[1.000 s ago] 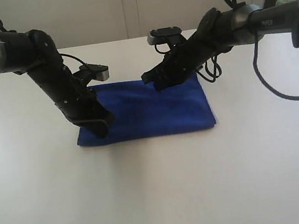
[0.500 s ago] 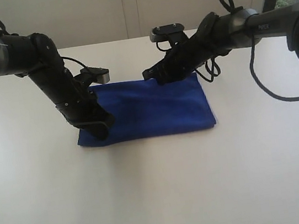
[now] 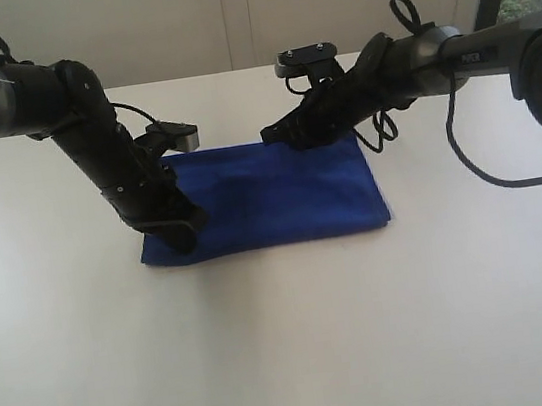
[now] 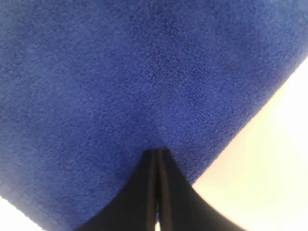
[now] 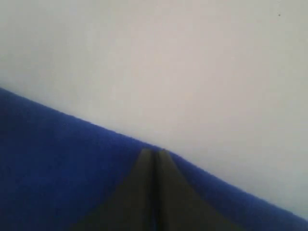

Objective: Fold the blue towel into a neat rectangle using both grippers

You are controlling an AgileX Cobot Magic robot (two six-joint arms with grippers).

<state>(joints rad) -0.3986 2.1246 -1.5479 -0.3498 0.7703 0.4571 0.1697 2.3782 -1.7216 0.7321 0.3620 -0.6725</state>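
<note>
Both jaws are clenched on nothing. The left gripper (image 3: 184, 237) touches the blue towel (image 3: 280, 197) near its lower-left corner, and the right gripper (image 3: 270, 135) sits at its upper edge. The towel lies flat mid-frame with bare table (image 3: 291, 342) all round.

The towel (image 3: 280, 197) lies flat on the worktop (image 3: 292, 351), toward its far side. The left pincer (image 3: 183, 238) rests on the towel's near left corner. The right pincer (image 3: 270, 135) is at its far edge, near the middle.
</note>
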